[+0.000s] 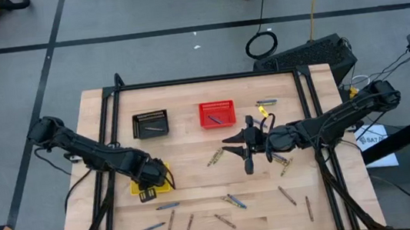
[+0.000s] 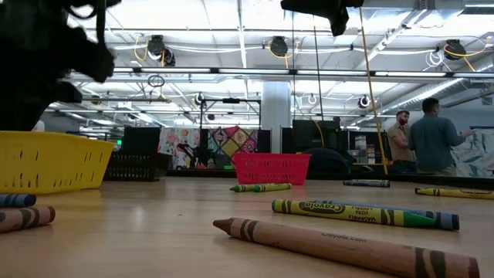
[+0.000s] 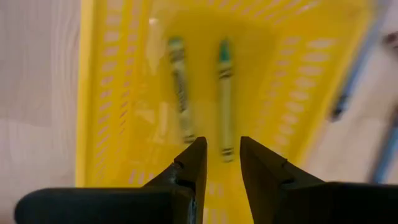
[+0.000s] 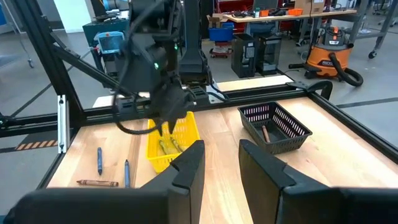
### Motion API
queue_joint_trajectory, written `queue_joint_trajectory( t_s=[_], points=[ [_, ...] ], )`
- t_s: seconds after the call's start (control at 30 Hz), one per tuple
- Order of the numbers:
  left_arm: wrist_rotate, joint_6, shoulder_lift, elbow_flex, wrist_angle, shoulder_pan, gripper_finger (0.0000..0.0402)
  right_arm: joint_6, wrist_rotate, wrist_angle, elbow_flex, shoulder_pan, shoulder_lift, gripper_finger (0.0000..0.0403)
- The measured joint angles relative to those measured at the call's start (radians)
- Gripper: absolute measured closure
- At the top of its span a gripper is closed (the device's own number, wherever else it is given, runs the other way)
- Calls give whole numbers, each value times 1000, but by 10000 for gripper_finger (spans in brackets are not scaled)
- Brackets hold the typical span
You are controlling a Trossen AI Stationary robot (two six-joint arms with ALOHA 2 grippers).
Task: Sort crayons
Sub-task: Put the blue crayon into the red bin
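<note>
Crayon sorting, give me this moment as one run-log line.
left gripper: open over yellow basket, two yellow-green crayons inside | right gripper: open, empty, mid-table | loose crayons remain

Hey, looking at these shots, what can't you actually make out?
- Yellow basket, high view: the left gripper covers its inside.
- Red basket, low view: its wall hides the contents.
- Crayon labels, left wrist view: blurred.
- Black basket, high view: contents too small to tell.
</note>
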Motion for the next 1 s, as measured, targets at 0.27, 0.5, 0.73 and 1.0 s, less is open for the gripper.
queue_joint_trajectory(
  t_s=[0.27, 0.5, 0.73, 1.0],
  points=[
    [-1, 0, 0, 123, 28, -46, 315, -1, 0, -14, 0, 0, 0, 316],
    [-10, -84, 0, 135, 170, -154, 315, -35, 0, -20, 0, 0, 0, 316],
    [-77, -230, 0, 134, 189, -259, 315, -49, 0, -19, 0, -14, 0, 316],
    [-95, -293, 118, 134, 226, -318, 315, -49, -2, -18, 0, -29, 0, 316]
  ],
)
